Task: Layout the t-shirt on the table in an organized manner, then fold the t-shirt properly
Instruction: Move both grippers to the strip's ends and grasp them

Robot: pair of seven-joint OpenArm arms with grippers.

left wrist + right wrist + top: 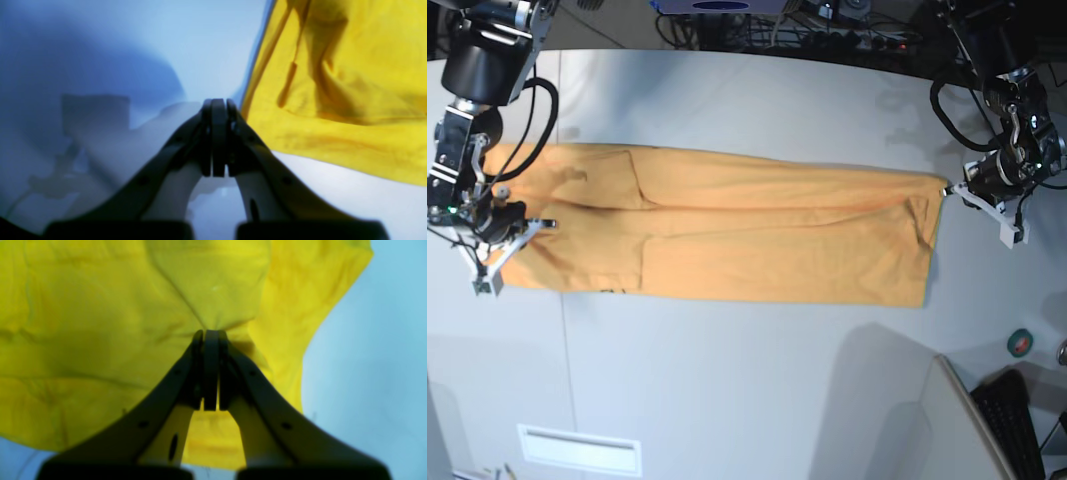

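The table (747, 390) is big and white-grey, and it carries everything here. The t-shirt (727, 235) lies on it as a long orange-yellow strip, closer to the far edge than to the near edge. It reaches almost from one side of the table to the other. Both sleeves look folded in already, so the shirt seems laid out and partly folded.

The step in hand looks like the next fold, made from the ends of the strip. The right gripper (210, 336) sits at one end of the shirt. Its jaws are pressed together, and the cloth bunches up at its tips, so it looks pinched onto the t-shirt. The left gripper (218, 106) is at the other end, just beside the shirt's edge. Its jaws are closed too, but they hold nothing and rest over bare table.

For the next move, the left gripper would likely need to open and catch its end of the cloth. Then both ends could be lifted evenly.

There are no boxes, bowls or other holders on the table.
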